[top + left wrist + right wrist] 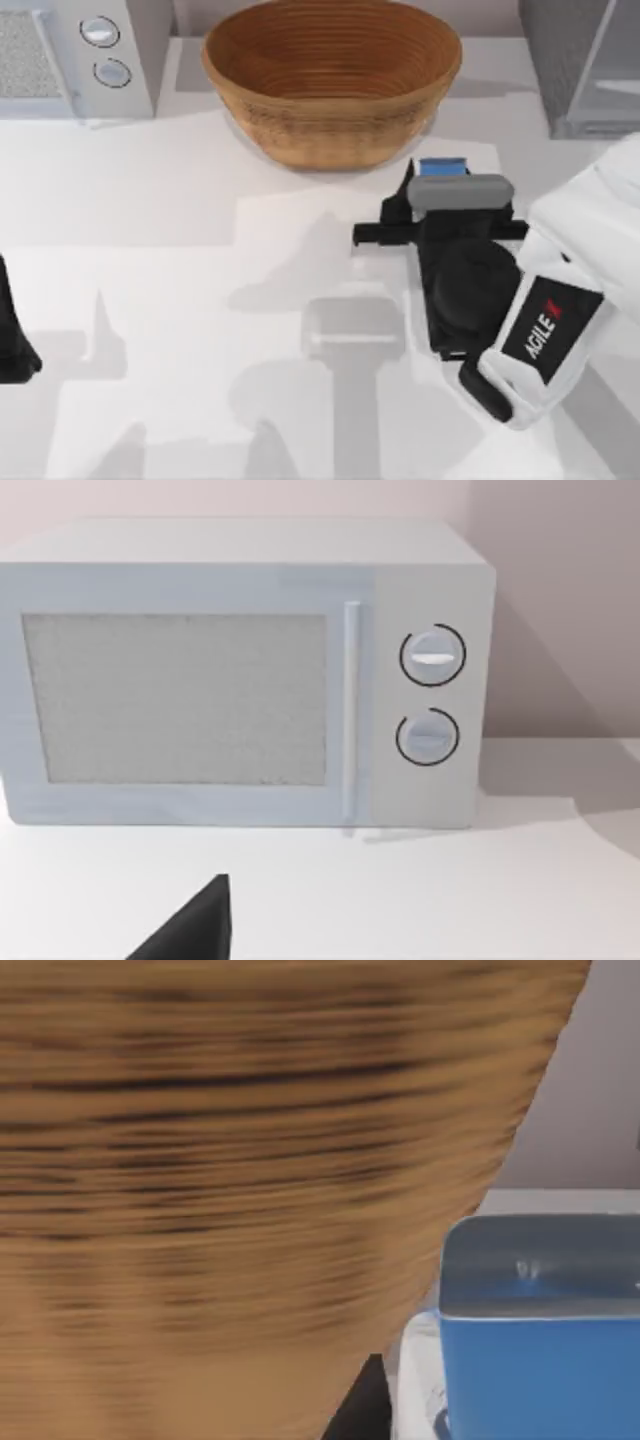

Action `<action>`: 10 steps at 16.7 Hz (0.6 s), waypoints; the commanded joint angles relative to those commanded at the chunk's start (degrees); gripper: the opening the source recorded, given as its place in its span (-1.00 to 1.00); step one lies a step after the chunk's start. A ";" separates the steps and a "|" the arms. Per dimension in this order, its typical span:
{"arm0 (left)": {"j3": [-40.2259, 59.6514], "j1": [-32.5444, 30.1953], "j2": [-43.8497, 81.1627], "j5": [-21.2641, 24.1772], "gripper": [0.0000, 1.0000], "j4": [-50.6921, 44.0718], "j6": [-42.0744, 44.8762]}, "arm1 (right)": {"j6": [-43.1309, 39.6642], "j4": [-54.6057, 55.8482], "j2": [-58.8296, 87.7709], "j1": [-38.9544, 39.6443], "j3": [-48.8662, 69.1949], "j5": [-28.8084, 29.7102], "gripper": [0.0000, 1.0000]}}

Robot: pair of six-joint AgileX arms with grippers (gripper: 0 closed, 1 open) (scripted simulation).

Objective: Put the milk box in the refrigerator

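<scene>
The milk box stands at the right foot of the woven bowl, and from above just a blue part of it peeks out. My right gripper hovers right over and around it, its wrist block covering most of the carton. In the right wrist view the carton sits very close, grey top and blue side, beside the bowl's wall. The refrigerator, grey with a pale glassy front, fills the table's far right corner. My left gripper is parked at the left edge of the table.
The big woven bowl sits at the back middle, almost touching the carton. A white microwave with two round knobs occupies the back left corner. Bare white table stretches across the front and middle.
</scene>
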 joint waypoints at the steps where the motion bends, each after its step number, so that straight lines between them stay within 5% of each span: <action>1: 0.00 0.00 0.00 0.00 1.00 0.00 0.00 | 0.07 -1.79 -1.96 0.54 -0.41 -0.13 -1.00; 10: 0.00 0.00 0.00 0.00 1.00 0.00 0.00 | 1.34 -19.64 -20.29 1.02 -2.99 -0.52 -1.00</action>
